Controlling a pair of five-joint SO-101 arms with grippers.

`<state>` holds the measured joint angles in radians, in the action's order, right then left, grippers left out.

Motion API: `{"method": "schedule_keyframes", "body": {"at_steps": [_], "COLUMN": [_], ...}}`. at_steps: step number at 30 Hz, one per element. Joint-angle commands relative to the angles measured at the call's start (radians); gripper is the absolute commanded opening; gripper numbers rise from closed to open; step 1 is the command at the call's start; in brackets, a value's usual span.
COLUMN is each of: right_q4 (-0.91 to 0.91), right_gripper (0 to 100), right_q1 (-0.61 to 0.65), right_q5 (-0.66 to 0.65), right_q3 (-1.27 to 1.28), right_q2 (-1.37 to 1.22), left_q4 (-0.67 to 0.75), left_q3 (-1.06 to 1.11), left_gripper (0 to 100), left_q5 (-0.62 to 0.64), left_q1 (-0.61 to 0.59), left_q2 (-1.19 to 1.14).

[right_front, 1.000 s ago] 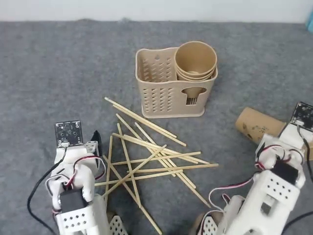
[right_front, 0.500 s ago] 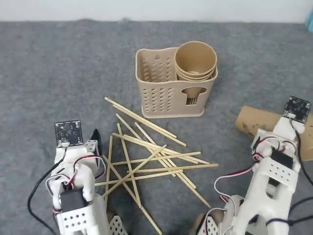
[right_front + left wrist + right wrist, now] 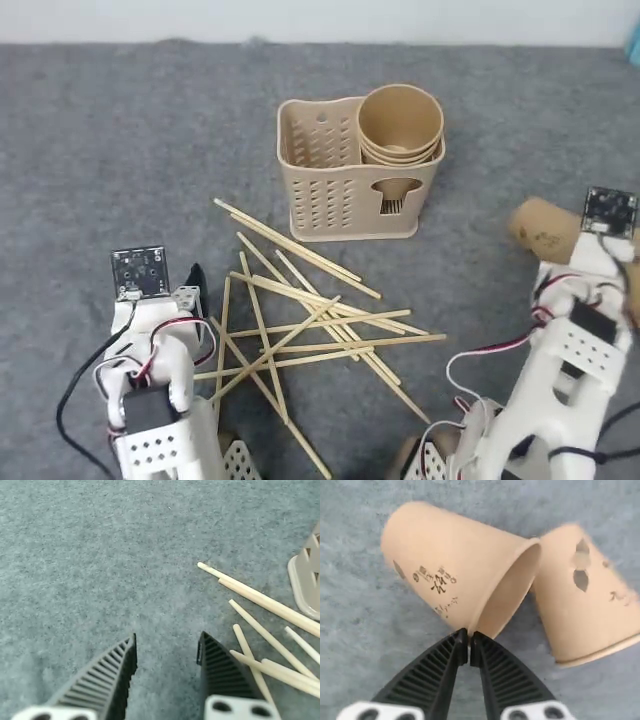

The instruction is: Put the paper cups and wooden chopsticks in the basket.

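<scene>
The right gripper [image 3: 469, 639] pinched a tipped paper cup [image 3: 450, 580] by its rim, beside a second cup [image 3: 585, 605]. The left gripper [image 3: 168, 636] gaped empty, smooth chopsticks [image 3: 265, 602] strewn at its three o'clock.

Stacked paper cups [image 3: 400, 122] sit in the right compartment of the basket [image 3: 325, 185]. Wooden chopsticks [image 3: 300, 325] lie crisscrossed on the carpet [image 3: 120, 150] before it. Right of the basket lies a tipped paper cup [image 3: 545, 228], another tipped cup [image 3: 590, 595] just beside it.
</scene>
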<state>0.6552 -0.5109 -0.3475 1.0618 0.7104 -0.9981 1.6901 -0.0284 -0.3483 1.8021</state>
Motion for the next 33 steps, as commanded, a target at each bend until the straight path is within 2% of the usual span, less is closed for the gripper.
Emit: {"method": "schedule_keyframes", "body": {"at_steps": [1, 5, 9, 17, 21, 23, 30, 33], "right_q4": [0.127, 0.302, 0.417, 0.456, 0.479, 0.493, 0.483, 0.489], "right_gripper": [0.8, 0.8, 0.8, 0.8, 0.8, 0.8, 1.8, 12.0], "right_q1": [-0.035, -0.048, -0.050, -0.019, 0.035, 0.070, 0.202, 0.214], "right_q5": [-0.110, -0.201, -0.350, -0.651, -0.879, -0.936, -0.985, -0.982], "right_q3": [-0.170, -0.331, -0.457, -0.563, -0.488, -0.419, -0.074, 0.040], "right_q2": [-0.001, -0.001, -0.001, 0.008, 0.085, 0.151, 0.458, 0.610], "left_q4": [0.026, 0.028, 0.028, 0.043, 0.044, 0.044, 0.046, 0.046], "left_q3": [-0.004, -0.004, -0.004, -0.004, -0.004, -0.004, -0.004, -0.004], "left_gripper": [18, 18, 18, 18, 18, 18, 18, 18], "left_q5": [0.003, 0.003, 0.003, 0.003, 0.003, 0.003, 0.003, 0.003], "left_q1": [-0.008, -0.006, -0.006, -0.008, -0.008, -0.008, -0.008, -0.008], "left_q2": [0.012, 0.012, 0.012, 0.012, 0.011, 0.011, 0.011, 0.011]}}
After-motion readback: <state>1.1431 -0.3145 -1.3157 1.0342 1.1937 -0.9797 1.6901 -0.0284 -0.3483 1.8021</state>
